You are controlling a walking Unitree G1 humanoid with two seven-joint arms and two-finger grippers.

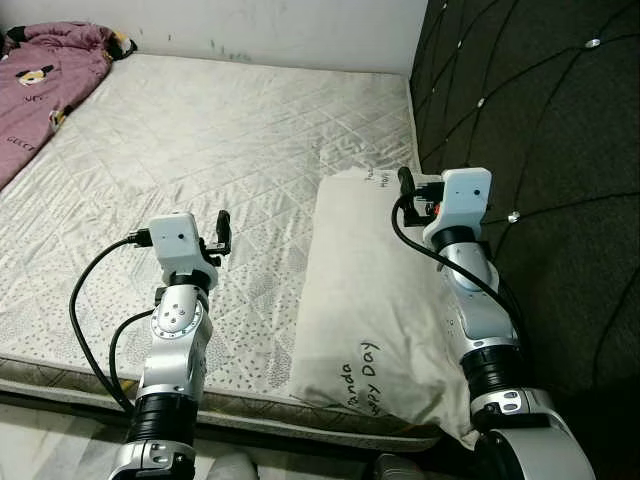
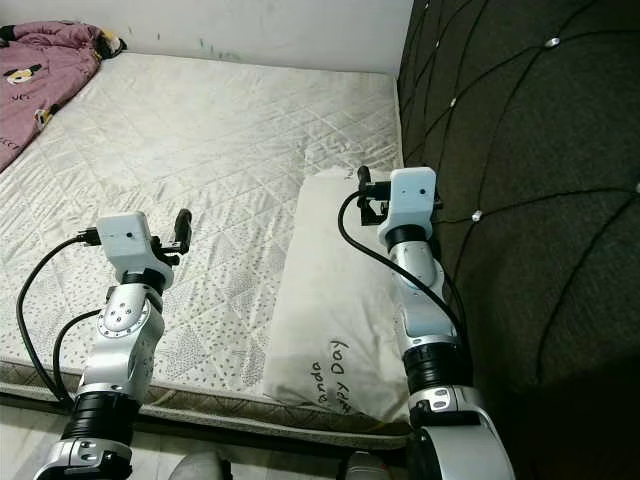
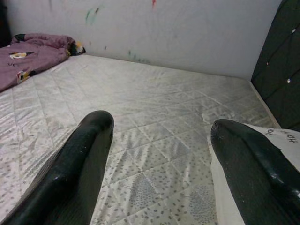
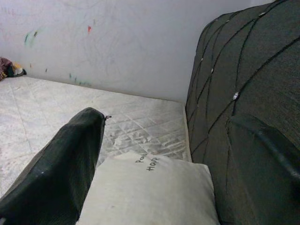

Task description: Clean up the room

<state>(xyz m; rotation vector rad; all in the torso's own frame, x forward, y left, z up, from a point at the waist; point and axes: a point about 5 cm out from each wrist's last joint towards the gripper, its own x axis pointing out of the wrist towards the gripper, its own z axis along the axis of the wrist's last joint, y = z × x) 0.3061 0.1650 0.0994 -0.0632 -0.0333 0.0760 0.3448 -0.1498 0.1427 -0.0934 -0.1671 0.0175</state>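
The pillow [image 1: 372, 300] is lying beneath the right gripper [image 4: 164, 140], both grippers' fingers spread; left gripper [image 3: 159, 140] is hovering over the mattress [image 1: 200, 150].

One mattress [image 1: 200, 170], one white pillow [image 1: 370, 300], one purple blanket [image 1: 40, 90], one dark headboard [image 1: 540, 120].

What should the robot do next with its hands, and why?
Probably lower the right pincer onto the pillow just beneath it. Both pincers are open and hold nothing, and the pillow lies by the dark headboard, nearest that hand. The left pincer hovers over the bare mattress.
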